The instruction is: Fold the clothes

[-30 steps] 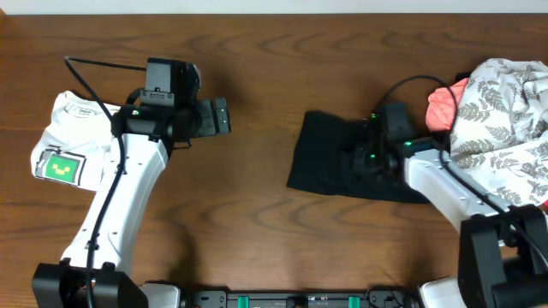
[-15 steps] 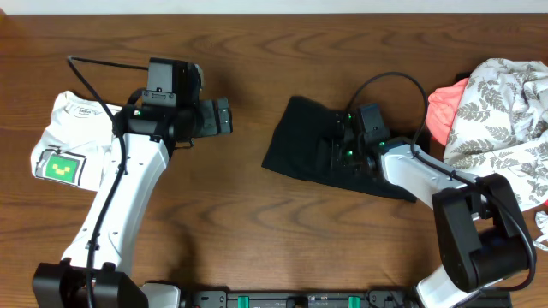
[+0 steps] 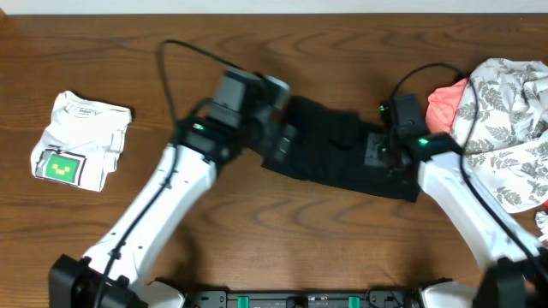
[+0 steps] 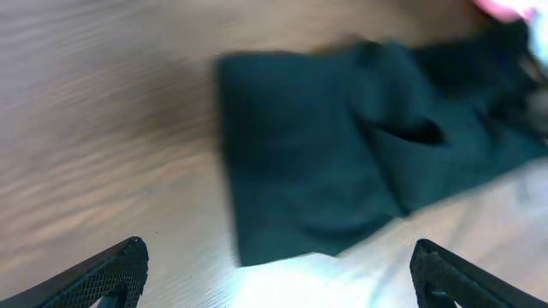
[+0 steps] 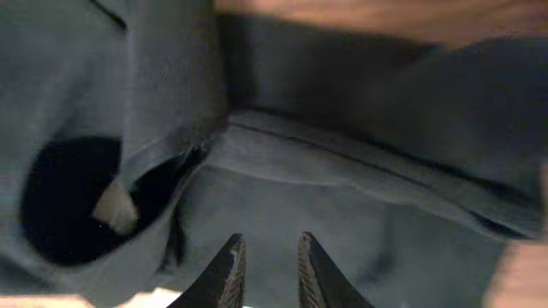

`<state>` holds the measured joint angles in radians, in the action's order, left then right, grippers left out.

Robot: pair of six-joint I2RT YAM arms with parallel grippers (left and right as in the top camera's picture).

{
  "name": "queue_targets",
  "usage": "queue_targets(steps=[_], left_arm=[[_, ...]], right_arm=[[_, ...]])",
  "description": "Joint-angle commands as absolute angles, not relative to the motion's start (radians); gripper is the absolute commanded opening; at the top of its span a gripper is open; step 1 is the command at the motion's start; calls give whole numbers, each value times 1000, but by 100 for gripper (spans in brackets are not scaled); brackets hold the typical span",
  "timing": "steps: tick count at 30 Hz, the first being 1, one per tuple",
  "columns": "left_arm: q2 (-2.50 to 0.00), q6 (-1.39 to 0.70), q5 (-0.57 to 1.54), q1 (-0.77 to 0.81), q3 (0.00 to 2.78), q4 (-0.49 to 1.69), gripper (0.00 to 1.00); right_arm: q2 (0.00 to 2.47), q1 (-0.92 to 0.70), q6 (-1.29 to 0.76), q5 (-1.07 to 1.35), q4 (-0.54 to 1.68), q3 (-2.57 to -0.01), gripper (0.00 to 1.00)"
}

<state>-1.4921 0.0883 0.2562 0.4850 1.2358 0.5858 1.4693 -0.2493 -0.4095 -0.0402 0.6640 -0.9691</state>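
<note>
Black garment (image 3: 330, 154) lies rumpled, so flattening seems in hand: left fingers (image 4: 111, 269) gape wide, right fingers (image 5: 229, 274) narrowly parted above it, each next needing an edge.

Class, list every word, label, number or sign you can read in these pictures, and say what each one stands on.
No text here can be read.
White folded shirt: printed neck label, too small to read.
Same shirt: green patch, a blocky pattern, no letters made out.
Black garment: pale tag, blurred, unreadable.
</note>
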Motion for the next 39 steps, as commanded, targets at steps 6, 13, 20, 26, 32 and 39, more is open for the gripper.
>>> queue_targets(steps=[6,13,20,26,32,39], left_arm=[[-1608,197,250,654,1250,535,98],[-1728,198,250,722,1250,376,98],[-1828,198,250,731,1250,231,98],[-1901,198,250,733,1250,192,98],[-1965,198,242,754,1250,157,98],[-2016,186,167,762,1250,144,98]], right_arm=[[1500,-241,-426,-98,729,-947,20],[1573,-187,-520,-170,737,-946,22],[1595,-74,-534,-169,761,-946,22],[1595,12,-494,-152,775,-946,22],[1595,33,-481,-140,778,-946,22],[1595,33,-474,-119,785,-946,21]])
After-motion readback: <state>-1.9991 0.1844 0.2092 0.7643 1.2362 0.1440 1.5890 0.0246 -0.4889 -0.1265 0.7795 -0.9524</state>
